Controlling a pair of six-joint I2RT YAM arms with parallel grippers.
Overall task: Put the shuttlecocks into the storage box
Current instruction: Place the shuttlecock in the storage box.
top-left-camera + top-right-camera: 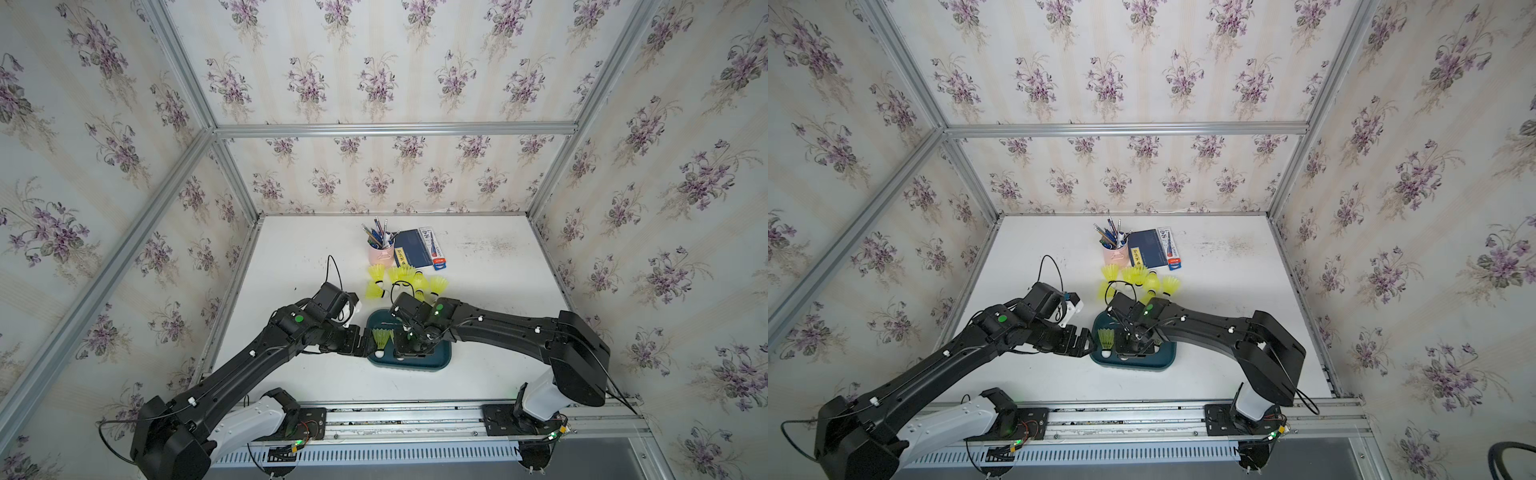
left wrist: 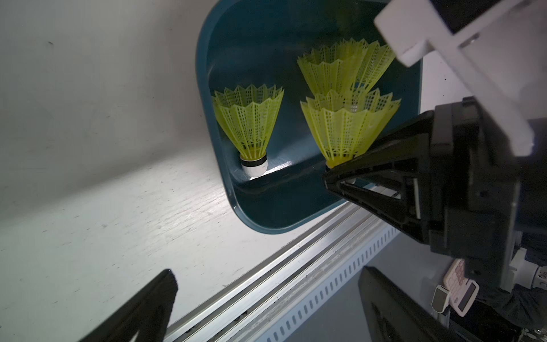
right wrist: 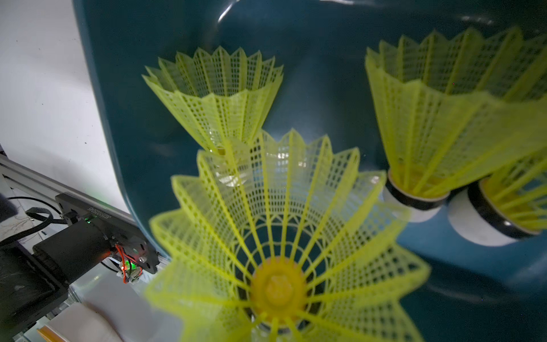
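The right gripper [image 1: 409, 349] was pinched on the base of a shuttlecock [image 2: 346, 127] low inside the teal storage box [image 1: 440, 362] among others [image 1: 381, 338], while the left gripper [image 1: 365, 340] hung spread wide just beside the box's rim and loose shuttlecocks [image 1: 405, 282] lay beyond it, near the pink pen cup [image 1: 381, 254].

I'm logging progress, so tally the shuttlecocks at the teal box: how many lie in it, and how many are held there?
Shuttlecocks lying in the storage box: 3
Held shuttlecock, in the right end effector: 1
Total: 4
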